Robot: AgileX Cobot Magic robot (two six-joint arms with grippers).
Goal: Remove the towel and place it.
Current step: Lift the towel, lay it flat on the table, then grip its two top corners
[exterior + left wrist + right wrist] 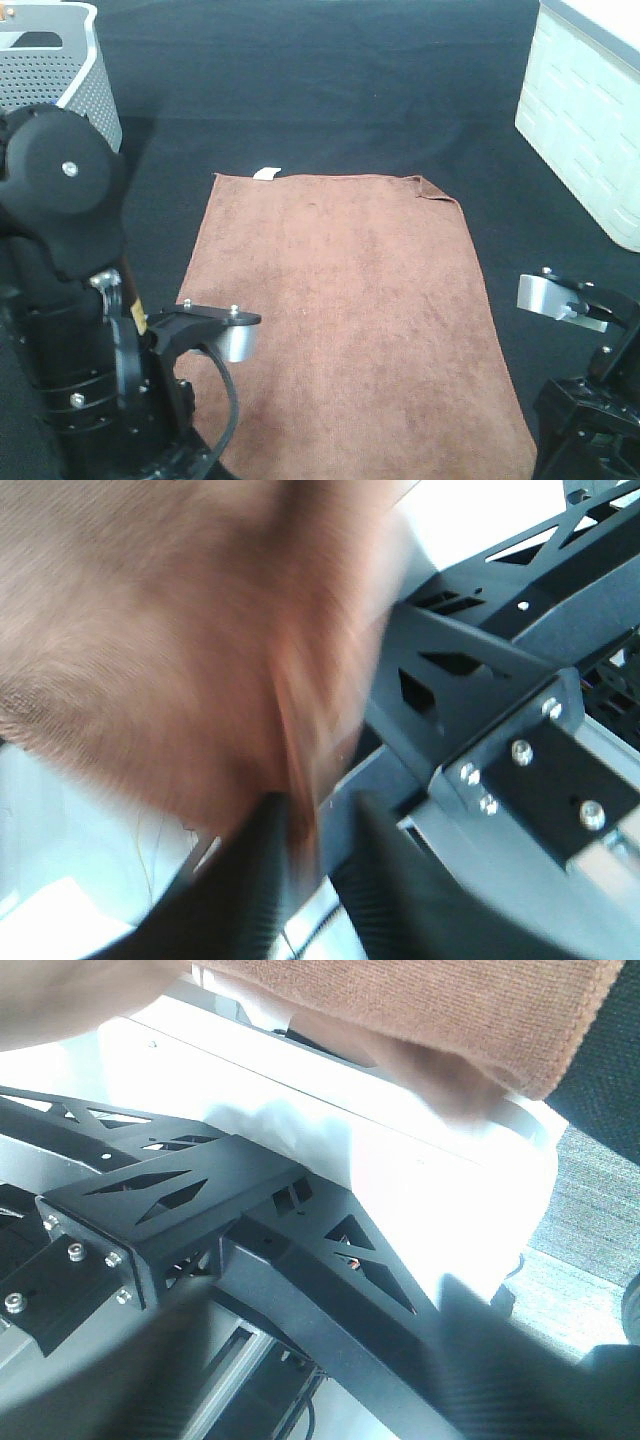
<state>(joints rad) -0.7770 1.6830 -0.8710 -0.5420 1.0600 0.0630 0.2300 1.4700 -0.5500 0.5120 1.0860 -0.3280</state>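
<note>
Black bench (330, 90) bears the towel (350, 320) flat at centre, long axis away from me, near edge loose inside my part-open left gripper (315, 815); right gripper (320, 1305) open, empty.

Premises read as a robotics test laboratory: a black left arm (70, 300) and right arm (590, 410) stood at a bench (330, 90) draped in dark cloth, with a perforated grey basket (70, 70) and white bin (590, 120) at its far corners.
</note>
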